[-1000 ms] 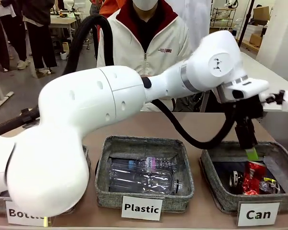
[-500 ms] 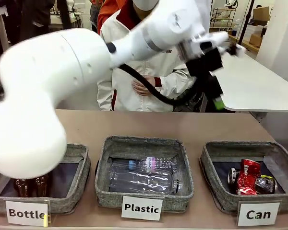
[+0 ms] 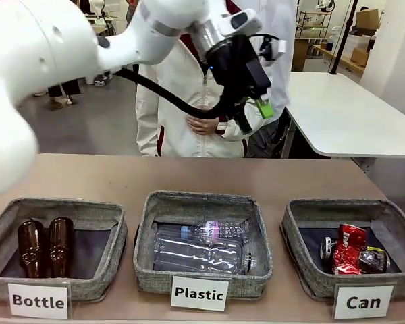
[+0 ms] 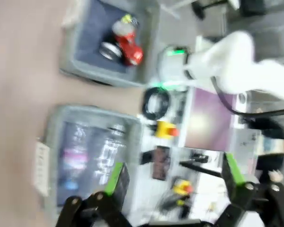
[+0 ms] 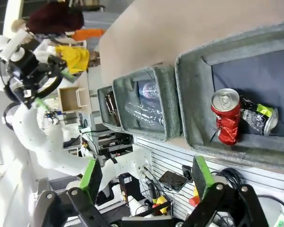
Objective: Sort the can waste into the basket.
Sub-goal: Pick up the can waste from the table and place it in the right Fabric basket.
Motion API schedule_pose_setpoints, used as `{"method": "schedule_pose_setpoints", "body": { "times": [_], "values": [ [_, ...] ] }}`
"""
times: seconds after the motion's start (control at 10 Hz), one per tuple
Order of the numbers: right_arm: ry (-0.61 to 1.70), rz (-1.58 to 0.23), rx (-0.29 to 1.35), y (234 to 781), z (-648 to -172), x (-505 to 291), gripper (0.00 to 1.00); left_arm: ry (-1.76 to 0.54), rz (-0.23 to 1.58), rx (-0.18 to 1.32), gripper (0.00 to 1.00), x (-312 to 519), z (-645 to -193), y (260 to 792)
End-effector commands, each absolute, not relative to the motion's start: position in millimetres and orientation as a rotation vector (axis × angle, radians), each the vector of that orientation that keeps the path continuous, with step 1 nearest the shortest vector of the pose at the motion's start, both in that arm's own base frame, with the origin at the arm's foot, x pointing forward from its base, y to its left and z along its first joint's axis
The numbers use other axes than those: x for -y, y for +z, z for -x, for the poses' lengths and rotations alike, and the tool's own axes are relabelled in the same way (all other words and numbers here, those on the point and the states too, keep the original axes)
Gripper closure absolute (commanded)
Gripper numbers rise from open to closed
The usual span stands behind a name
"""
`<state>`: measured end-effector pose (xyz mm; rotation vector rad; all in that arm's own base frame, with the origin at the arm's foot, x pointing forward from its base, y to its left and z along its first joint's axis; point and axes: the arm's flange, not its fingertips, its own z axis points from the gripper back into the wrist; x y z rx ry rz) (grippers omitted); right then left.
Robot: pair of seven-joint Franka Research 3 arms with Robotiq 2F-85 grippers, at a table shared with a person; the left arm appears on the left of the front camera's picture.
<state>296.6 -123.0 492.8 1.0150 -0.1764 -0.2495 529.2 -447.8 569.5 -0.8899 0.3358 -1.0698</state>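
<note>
Two cans lie in the grey basket (image 3: 304,219) labelled "Can" at the table's front right: a crushed red can (image 3: 347,248) and a dark can (image 3: 375,260) with yellow-green marks beside it. My left gripper (image 3: 255,116) hangs open and empty high above the table's far side, in front of the person. The blurred left wrist view looks past that open gripper (image 4: 173,175) down at the red can (image 4: 128,41) in its basket (image 4: 78,71). My right gripper (image 5: 146,176) is open with nothing in it, off to the right of the red can (image 5: 226,116), the dark can (image 5: 255,119) and the basket (image 5: 189,99).
The middle basket (image 3: 202,202) labelled "Plastic" holds clear bottles (image 3: 199,248). The left basket (image 3: 61,209) labelled "Bottle" holds two brown glass bottles (image 3: 46,244). A person (image 3: 189,88) stands at the far edge. A white table (image 3: 344,115) stands at back right.
My left arm has lifted out of the "Can" basket and swung up and to the left, staying open. The red and dark cans stay in the basket.
</note>
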Motion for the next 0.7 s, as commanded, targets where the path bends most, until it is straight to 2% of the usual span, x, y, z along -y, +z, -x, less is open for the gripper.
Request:
{"method": "schedule_pose_setpoints", "body": {
  "times": [0.0,0.1,0.2,0.3,0.4,0.5,0.6],
  "values": [
    [-0.281,-0.984,0.154,497.4,-305.1,108.8,0.00,-0.927,1.049,-0.385,0.00,344.4,-386.1,501.2],
    [-0.274,-0.993,0.146,496.4,-306.3,105.7,0.00,-0.854,1.106,-0.501,0.00,336.6,-375.1,500.5],
    [-0.282,-0.989,0.143,494.3,-307.7,106.6,0.00,-0.842,1.104,-0.502,0.00,332.9,-374.8,500.3],
    [-0.285,-0.996,0.137,493.7,-307.8,106.6,0.00,-0.885,1.074,-0.373,0.00,326.8,-379.1,513.3],
    [-0.282,-0.998,0.137,493.5,-307.9,106.2,0.00,-0.879,1.030,-0.133,0.00,307.5,-387.2,531.8],
    [-0.260,-1.053,0.125,495.5,-308.6,98.7,0.00,-0.815,1.046,0.036,0.00,275.8,-395.6,549.1],
    [-0.201,-1.152,0.092,499.4,-311.4,83.0,0.00,-0.705,1.100,0.132,0.00,234.1,-403.9,557.7]
  ]
}}
